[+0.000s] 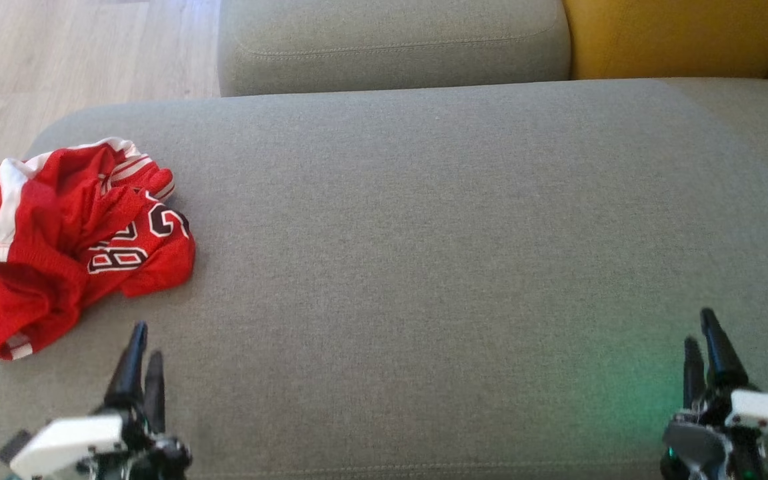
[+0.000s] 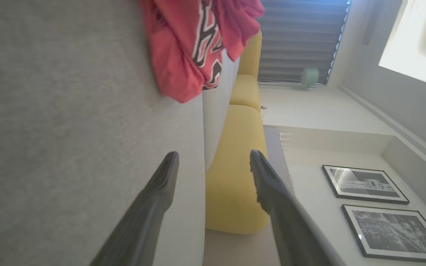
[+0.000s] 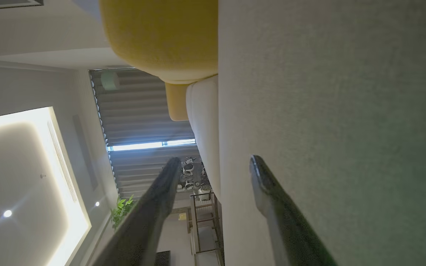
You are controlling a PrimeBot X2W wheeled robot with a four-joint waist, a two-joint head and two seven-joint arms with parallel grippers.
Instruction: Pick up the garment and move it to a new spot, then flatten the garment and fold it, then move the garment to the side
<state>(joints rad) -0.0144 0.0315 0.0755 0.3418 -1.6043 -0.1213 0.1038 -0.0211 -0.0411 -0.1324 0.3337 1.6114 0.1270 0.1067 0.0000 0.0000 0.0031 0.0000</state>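
The red garment [image 1: 77,240] lies crumpled in a heap on the far left of the grey sofa cushion [image 1: 424,233], near its left edge. The left gripper [image 1: 147,341] hovers just beside the heap's near edge without touching it, its fingers spread wide and holding nothing. The right gripper [image 1: 699,327] sits well apart from the garment at the cushion's opposite end, its fingers also parted and empty.
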